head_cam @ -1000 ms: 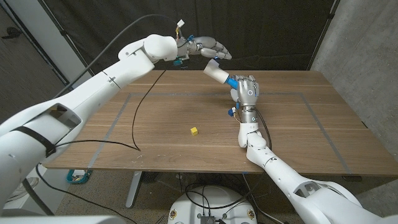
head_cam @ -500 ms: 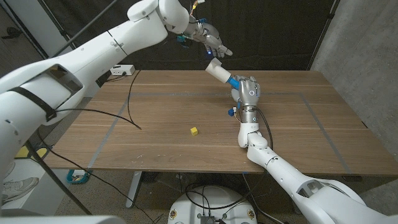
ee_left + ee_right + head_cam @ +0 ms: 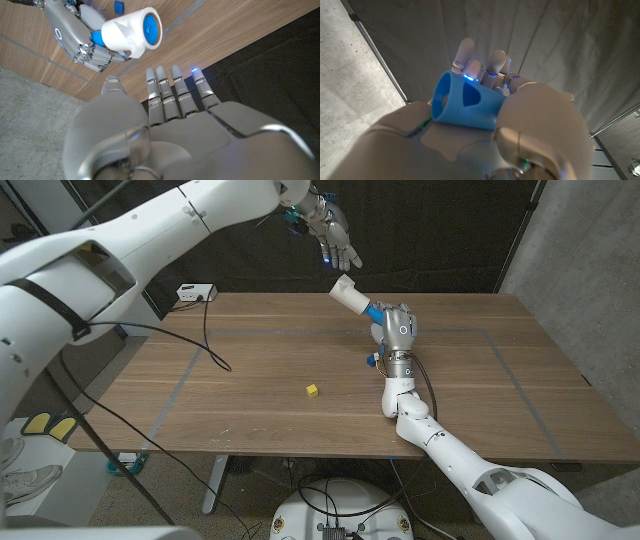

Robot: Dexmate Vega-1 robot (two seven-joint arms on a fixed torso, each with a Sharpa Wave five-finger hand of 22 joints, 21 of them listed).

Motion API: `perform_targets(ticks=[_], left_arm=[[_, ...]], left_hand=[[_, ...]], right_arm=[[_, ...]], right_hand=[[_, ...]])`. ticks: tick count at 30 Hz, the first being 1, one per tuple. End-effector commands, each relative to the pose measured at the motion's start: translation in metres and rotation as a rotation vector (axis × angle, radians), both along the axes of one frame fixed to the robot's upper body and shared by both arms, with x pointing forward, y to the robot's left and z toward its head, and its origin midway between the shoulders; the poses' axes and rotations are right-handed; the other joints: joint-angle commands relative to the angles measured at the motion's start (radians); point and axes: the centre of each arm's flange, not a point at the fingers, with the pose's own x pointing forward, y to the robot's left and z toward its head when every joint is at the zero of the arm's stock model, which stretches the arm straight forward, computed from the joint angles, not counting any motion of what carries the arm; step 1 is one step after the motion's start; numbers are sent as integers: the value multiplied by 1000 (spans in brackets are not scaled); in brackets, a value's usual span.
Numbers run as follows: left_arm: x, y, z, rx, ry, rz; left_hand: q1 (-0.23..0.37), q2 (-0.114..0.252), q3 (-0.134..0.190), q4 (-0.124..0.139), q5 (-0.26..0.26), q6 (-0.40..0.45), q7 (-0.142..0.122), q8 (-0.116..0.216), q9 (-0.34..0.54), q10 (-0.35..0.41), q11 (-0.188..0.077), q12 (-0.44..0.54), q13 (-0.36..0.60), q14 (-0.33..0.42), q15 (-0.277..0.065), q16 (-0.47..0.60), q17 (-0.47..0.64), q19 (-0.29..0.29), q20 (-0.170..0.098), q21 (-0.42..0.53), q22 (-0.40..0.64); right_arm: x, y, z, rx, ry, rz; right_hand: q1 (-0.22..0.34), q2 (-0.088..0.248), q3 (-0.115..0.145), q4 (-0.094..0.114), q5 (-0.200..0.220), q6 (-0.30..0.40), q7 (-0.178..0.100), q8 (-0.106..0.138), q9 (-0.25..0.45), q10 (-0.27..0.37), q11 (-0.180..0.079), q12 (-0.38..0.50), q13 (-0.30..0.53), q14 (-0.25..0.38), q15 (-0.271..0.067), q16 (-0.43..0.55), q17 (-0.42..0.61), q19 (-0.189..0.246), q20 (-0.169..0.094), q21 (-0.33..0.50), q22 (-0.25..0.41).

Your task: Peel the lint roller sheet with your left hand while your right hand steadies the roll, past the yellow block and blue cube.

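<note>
The lint roller (image 3: 348,292), a white roll on a blue handle, tilts up over the table's far middle. My right hand (image 3: 398,330) grips the handle; in the right wrist view the blue handle (image 3: 465,102) lies inside that hand (image 3: 520,130). My left hand (image 3: 331,236) hangs in the air above the roll's free end, fingers spread, holding nothing and not touching it. The left wrist view looks past its fingers (image 3: 170,95) at the roll's blue end cap (image 3: 150,27). The yellow block (image 3: 312,390) lies mid-table. A small blue cube (image 3: 118,6) sits on the wood beside my right hand (image 3: 75,35).
A white box (image 3: 195,292) stands at the table's back left corner. A black cable (image 3: 213,350) trails over the left part of the table. Grey tape lines (image 3: 180,385) mark a rectangle on the wood. A dark curtain hangs behind.
My left hand has shifted a little and turned above the roll's end, fingers now pointing down. The right hand and the roller have stayed put.
</note>
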Motion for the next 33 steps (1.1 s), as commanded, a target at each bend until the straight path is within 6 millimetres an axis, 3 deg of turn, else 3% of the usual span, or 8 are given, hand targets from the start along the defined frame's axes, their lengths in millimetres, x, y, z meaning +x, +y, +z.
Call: perform_targets(ticks=[1,10,14,16,27,33], left_arm=[[-7,-13,4,99,4,131],[-9,-29,0,161,-40,172],[-7,-35,-3,179,-61,170],[-7,-39,-4,193,-60,171],[-4,-55,-4,256,-33,192],[-3,-61,-5,294,-10,192]], left_hand=[[14,-2,0,-11,-2,18,-2,0,0,4,-5,13,8,10,-4,3,5,7,2,11,2],[83,-1,33,-63,-3,72,-33,3,-1,15,-36,35,22,23,-24,1,13,21,-2,27,-1],[104,-2,44,-83,-4,100,-111,2,-2,4,-50,43,31,22,-34,-3,21,27,-15,36,-4],[106,-1,46,-85,-4,105,-122,2,-2,-3,-52,42,33,15,-37,-4,24,23,-19,36,-5],[130,1,62,-108,-6,137,-85,1,-2,-24,-59,49,43,-8,-39,-11,40,14,-27,41,-8],[156,-13,68,-130,-6,139,-102,-6,-2,-30,-61,54,49,-8,-47,-10,45,18,-33,47,-10]], right_arm=[[-1,0,-3,-6,-6,0],[-2,-1,-2,-12,-14,4],[-1,-1,-3,-14,-12,2],[-1,-1,-3,-14,-12,3],[-1,-5,-5,-9,-16,3],[1,-6,-5,-11,-14,3]], right_hand=[[-3,10,5,-3,3,8,-1,1,4,2,-5,8,4,3,-73,5,6,-2,-144,7,2],[-4,10,6,-4,3,7,2,-1,2,2,-5,6,-3,3,-73,5,5,-3,-146,8,2],[-4,10,8,-5,3,7,2,0,2,1,-4,8,-2,3,-73,5,5,-2,-146,8,2],[-5,10,8,-5,3,8,3,0,1,0,-5,11,2,3,-73,5,5,-2,-146,9,2],[-7,9,10,-5,3,9,3,0,0,-2,-4,13,2,1,-73,4,5,-3,-146,9,2],[-7,9,11,-6,3,10,3,1,1,-3,-2,15,2,2,-73,5,5,-3,-145,9,2]])
